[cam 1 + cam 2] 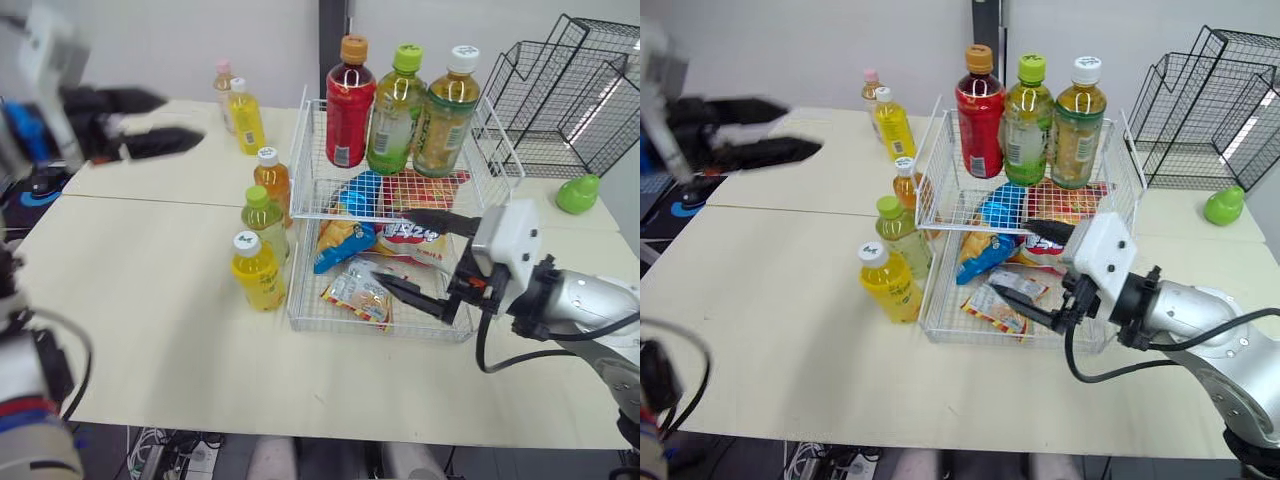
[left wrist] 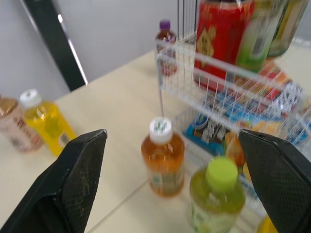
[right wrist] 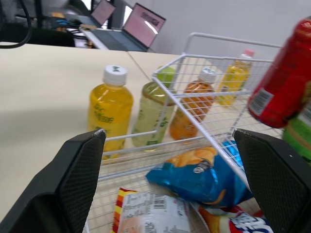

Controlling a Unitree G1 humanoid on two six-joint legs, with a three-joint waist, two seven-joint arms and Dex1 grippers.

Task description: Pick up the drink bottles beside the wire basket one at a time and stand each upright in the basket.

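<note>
Both end effectors are open and hold nothing. The right end effector (image 1: 390, 245) hovers over the front compartment of the wire basket (image 1: 370, 328), fingers spread above the snack packets (image 1: 358, 290). The left end effector (image 1: 180, 117) hangs raised, well apart from the bottles, its fingers wide.

Three bottles wait on the desk (image 1: 150, 300) just beside the basket's left wall: a yellow bottle (image 1: 258, 272) nearest the front, a green-capped bottle (image 1: 264, 222) behind it and an orange bottle (image 1: 272, 180) behind that. They stand close together; whether they touch is hard to tell. Two more bottles (image 1: 246, 118) stand farther back.

The main risk is tipping: fingers closing on one of the three could knock its neighbours over. The right arm would have to cross the basket wall to reach them and might snag the wire. The left arm looks better placed.

Placement is awkward too. The snack packets cover the front floor, so a bottle set there may lean. The raised rear section already holds a red bottle (image 1: 350, 105) and two green-tea bottles (image 1: 395, 110).

A black wire rack (image 1: 570, 90) and a green pear-shaped object (image 1: 577, 193) sit off to the right, out of the way.
</note>
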